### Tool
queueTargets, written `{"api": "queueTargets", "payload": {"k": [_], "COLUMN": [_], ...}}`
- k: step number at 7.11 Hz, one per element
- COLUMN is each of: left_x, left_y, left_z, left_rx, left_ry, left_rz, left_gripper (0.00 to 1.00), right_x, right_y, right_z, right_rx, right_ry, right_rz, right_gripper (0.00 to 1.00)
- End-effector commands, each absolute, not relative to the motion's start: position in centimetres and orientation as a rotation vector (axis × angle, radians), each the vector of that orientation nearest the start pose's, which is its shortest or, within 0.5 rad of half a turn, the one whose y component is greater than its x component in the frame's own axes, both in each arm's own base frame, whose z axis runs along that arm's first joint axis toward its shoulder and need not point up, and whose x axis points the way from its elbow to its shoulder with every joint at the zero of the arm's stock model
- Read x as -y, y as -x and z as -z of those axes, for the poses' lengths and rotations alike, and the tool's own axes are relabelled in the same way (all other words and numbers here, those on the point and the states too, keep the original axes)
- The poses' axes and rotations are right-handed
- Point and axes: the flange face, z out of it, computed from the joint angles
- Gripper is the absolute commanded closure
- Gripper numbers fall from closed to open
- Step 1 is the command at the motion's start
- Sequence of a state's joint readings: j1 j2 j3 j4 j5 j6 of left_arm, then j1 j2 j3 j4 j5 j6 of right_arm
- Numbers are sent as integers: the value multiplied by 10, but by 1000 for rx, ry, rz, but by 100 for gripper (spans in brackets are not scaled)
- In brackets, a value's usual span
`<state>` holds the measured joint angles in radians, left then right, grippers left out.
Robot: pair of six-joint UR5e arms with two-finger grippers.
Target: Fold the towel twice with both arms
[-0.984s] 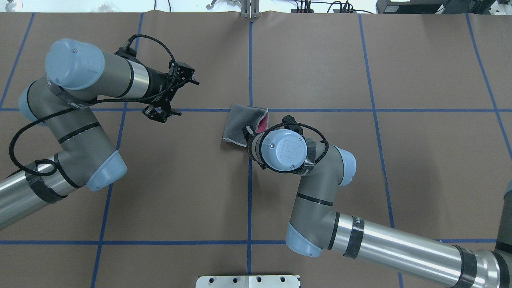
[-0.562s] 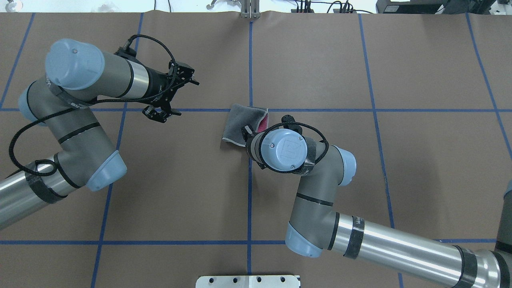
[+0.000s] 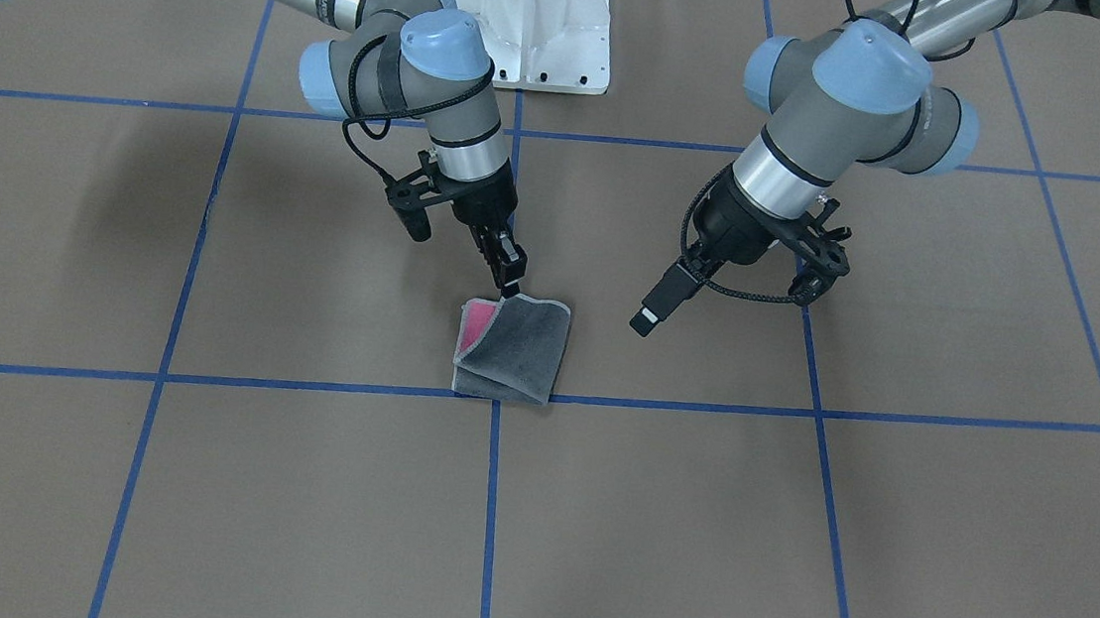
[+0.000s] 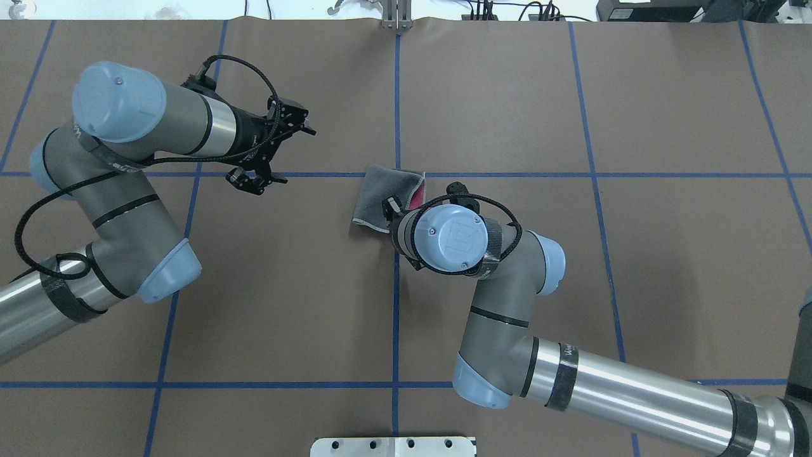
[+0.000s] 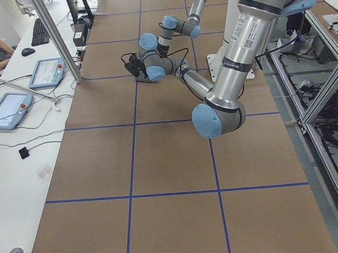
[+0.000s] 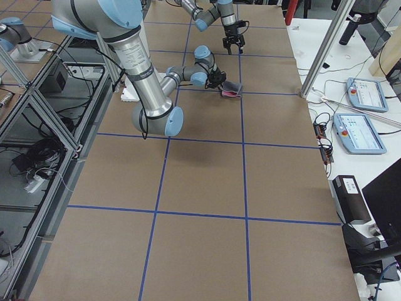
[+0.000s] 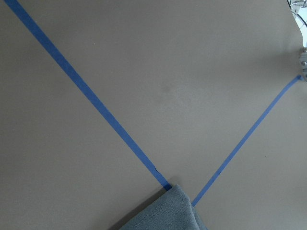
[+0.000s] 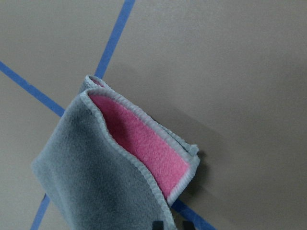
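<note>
Though folded grey-side out, towel (image 3: 511, 350) pink within.

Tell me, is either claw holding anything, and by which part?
The right claw holds nothing, opening at the edge of the towel's grey top layer, on the robot's side. The left claw is open and empty.

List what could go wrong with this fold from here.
1. The right gripper is slightly open at a top-layer corner of the towel. The layers gape, with the pink face showing, so the fold may land crooked.
2. The left gripper hangs open, apart from the towel, so nothing pins it; a pull might drag the cloth.
</note>
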<state>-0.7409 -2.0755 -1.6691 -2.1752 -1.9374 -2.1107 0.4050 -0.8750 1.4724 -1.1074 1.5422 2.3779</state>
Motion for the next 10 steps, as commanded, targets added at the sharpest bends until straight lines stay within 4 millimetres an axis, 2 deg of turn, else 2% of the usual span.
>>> {"api": "queueTargets", "payload": {"k": [1, 4, 5, 6, 10], "left_x": [511, 511, 511, 511, 510], "left_y": [-414, -414, -414, -414, -413], "left_z": [-252, -252, -252, -252, -253], "left_rx": [-1265, -1265, -1265, -1265, -1265], "left_ry": [207, 207, 207, 207, 207], "left_rz": [889, 889, 889, 889, 889], "left_gripper": [0, 0, 0, 0, 0], "right_x": [414, 414, 415, 415, 419], "right_y": [620, 621, 621, 621, 613], "right_z": [-231, -232, -232, -230, -226], "right_rx": [1105, 1102, 1102, 1106, 1099], "right_ry": [198, 198, 199, 197, 225], "right_rz": [-1109, -1110, -1114, -1110, -1069], "right_gripper": [71, 74, 83, 100, 100]}}
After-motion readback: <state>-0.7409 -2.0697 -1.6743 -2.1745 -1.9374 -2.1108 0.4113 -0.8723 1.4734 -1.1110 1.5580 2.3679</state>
